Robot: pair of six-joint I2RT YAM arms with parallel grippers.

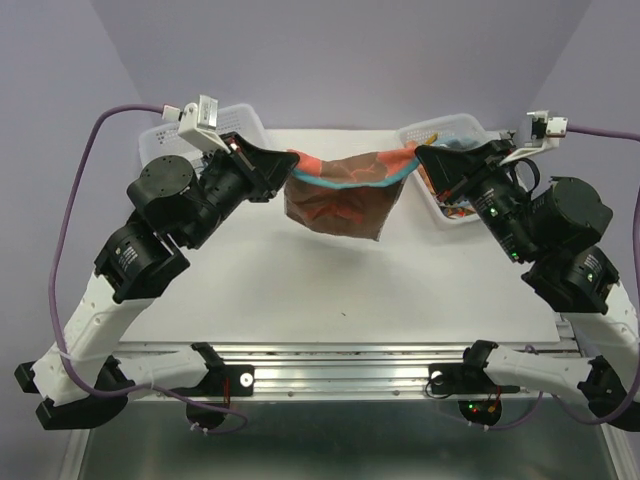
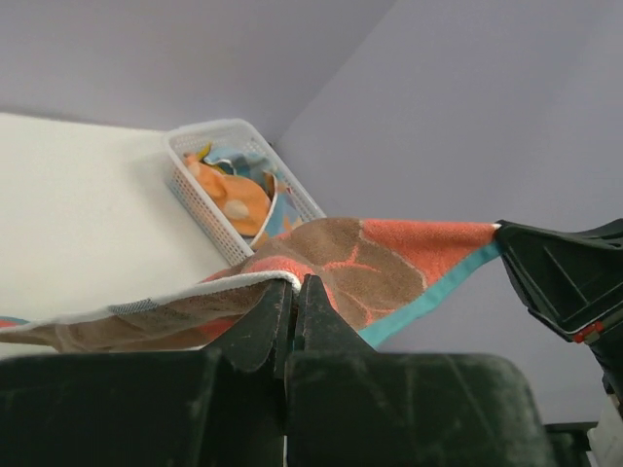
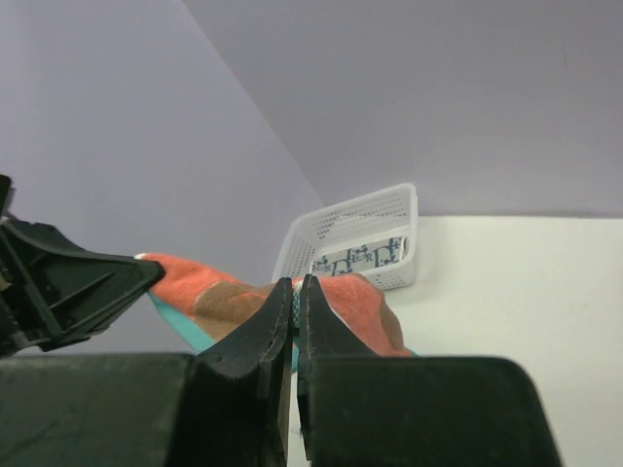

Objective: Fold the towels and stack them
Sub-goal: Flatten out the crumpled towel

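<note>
Your towel (image 1: 340,195): orange-red w/ brown patches, teal border, hanging over table (image 1: 300,300) far-centre. Top edge stretched; lower part slack, creased. L gripper (image 1: 285,165) pinched tight on one top corner, R gripper (image 1: 420,158) on the other. Open tabletop lies below, toward table's near edge. L basket (image 1: 250,125) and R basket (image 1: 455,130) at table's far corners.

- One orange-brown towel (image 1: 340,195), aloft.
- Two white perforated baskets: left basket (image 1: 250,122), right basket (image 1: 455,122).
- Two robot arms: left arm (image 1: 160,220), right arm (image 1: 560,230).
- Basketed towels (image 2: 234,195): number unclear.
</note>
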